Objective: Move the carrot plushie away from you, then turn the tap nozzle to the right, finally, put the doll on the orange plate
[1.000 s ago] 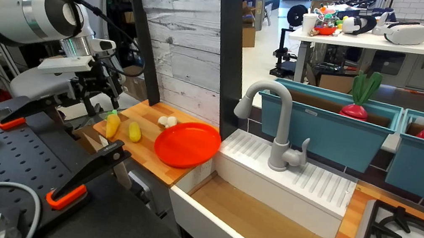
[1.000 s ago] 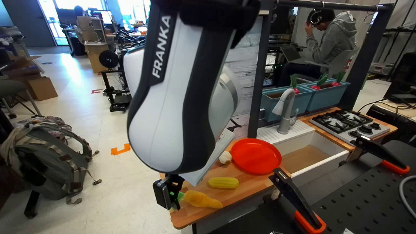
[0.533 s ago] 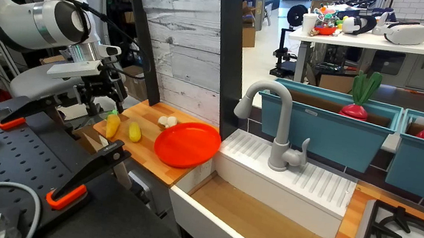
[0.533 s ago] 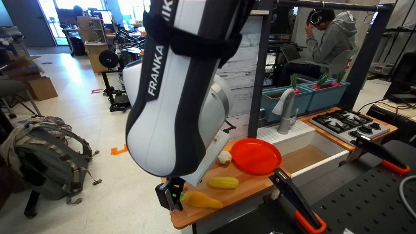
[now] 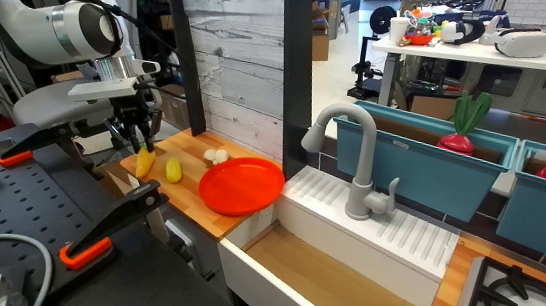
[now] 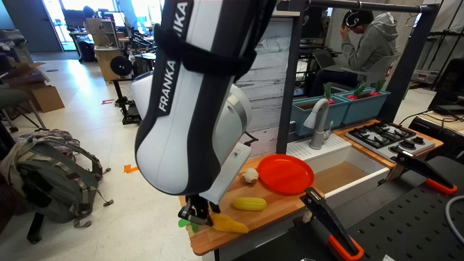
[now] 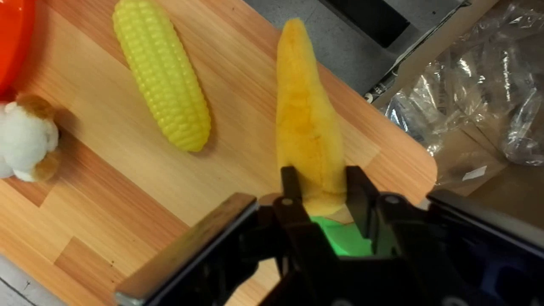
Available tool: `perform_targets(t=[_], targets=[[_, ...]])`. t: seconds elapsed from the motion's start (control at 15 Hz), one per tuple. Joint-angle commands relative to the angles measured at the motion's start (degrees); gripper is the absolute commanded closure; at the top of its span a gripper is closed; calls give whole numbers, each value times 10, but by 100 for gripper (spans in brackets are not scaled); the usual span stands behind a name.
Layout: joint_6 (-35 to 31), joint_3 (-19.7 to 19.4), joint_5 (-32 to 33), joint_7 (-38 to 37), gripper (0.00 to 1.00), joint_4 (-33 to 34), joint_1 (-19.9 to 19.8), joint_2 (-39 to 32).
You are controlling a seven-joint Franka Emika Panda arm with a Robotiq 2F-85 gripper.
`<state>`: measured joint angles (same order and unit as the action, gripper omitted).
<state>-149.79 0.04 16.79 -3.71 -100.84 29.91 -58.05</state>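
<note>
Carrot (image 7: pixel 308 114) points ahead of gripper (image 7: pixel 323 182), which pinches thick end; outward move likely goes best low, level, clear of corn (image 7: pixel 163 76) ahead to one side.

In an exterior view, my smooth-shelled white-and-black jointed arm (image 6: pixel 177 134) slopes from the upper edge toward the lower left. The silvery cylindrical wrist (image 5: pixel 117 68) is inclined downward. Beneath it, my black multi-link gripper (image 7: pixel 323 176) points down. In the wrist view, I have the jaws drawn in to a narrow gap, nearly parallel and clamped.
</note>
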Motion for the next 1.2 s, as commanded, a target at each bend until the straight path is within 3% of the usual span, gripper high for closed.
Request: perform_targets(t=[0.0, 0.6, 0.8, 1.13], targets=[[29, -7, 26, 4, 97, 32, 6, -19], [35, 16, 17, -2, 98, 20, -11, 4], [17, 38, -10, -4, 98, 1, -42, 23], [-11, 90, -104, 9, 98, -36, -134, 55]])
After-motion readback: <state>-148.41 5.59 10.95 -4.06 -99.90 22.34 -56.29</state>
